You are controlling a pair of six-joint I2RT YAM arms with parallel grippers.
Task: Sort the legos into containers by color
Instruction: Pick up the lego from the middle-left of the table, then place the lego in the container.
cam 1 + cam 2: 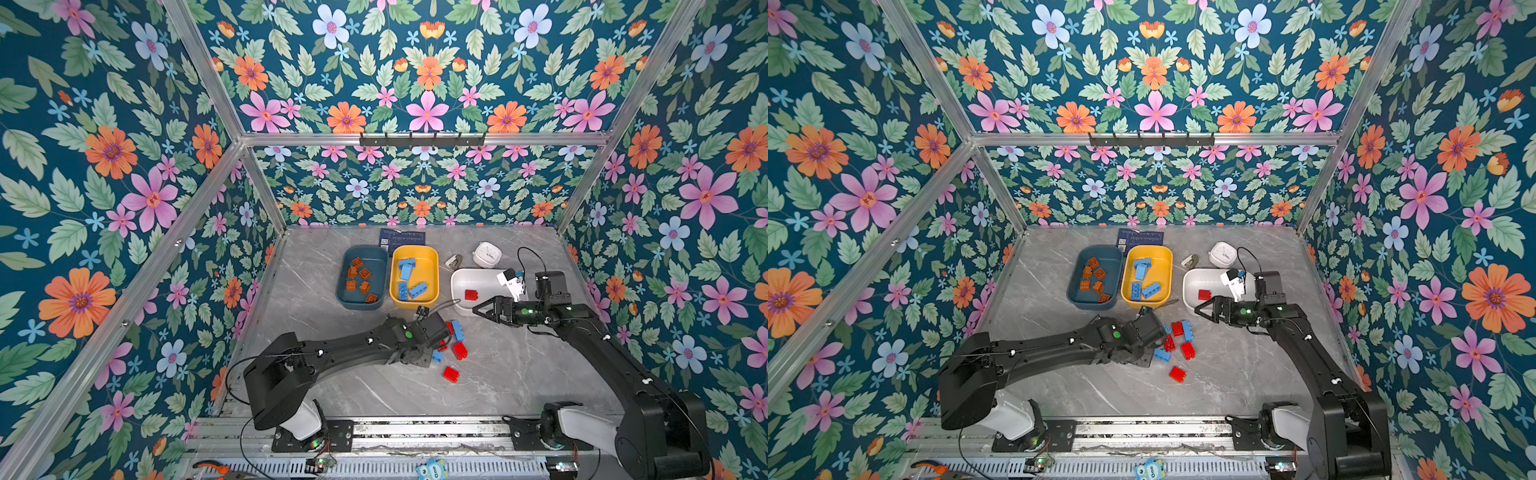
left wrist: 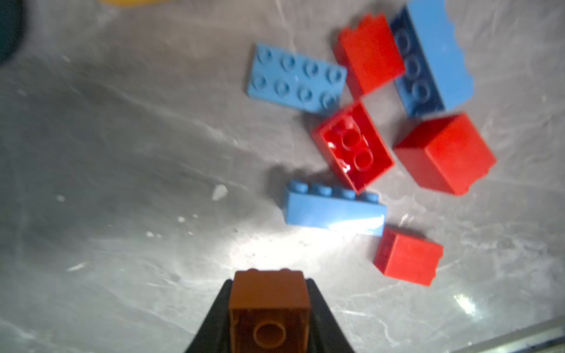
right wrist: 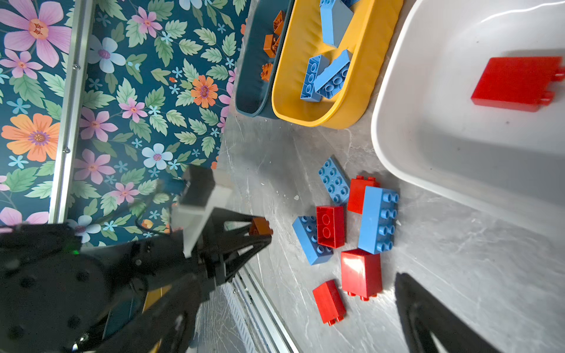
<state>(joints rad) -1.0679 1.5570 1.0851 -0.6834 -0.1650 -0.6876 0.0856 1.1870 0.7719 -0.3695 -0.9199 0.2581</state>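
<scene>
**Grip.** Only the wrist views show the grip. The left gripper (image 3: 259,233) is clamped on 1 brown-orange brick (image 2: 269,305), beside the loose pile (image 3: 345,238). In both top views the left wrist covers this brick and the fingertips.

**Right arm.** The right gripper (image 1: 476,309) stands with its jaws wide apart and empty, at the near rim of the white tub (image 1: 461,278). The right wrist view shows both fingers.

**Pile.** Both wrist views show the whole pile on the grey table (image 1: 519,365): 4 red and 3 light blue bricks, 1 red brick hollow side up (image 2: 353,146). In a top view the left wrist hides part of it.

**Tubs.** The top views show all 3 in a row:
- The teal tub (image 1: 376,266) holds 6 brown-orange bricks.
- The yellow tub (image 1: 428,266) holds light blue bricks (image 1: 417,289).
- The white tub holds 1 red brick (image 1: 471,295).

**Writing.** The dark blue card (image 1: 402,237) behind the tubs carries print too small to read. The lettering on the owl-shaped sticker (image 1: 432,471) on the front rail is illegible.
</scene>
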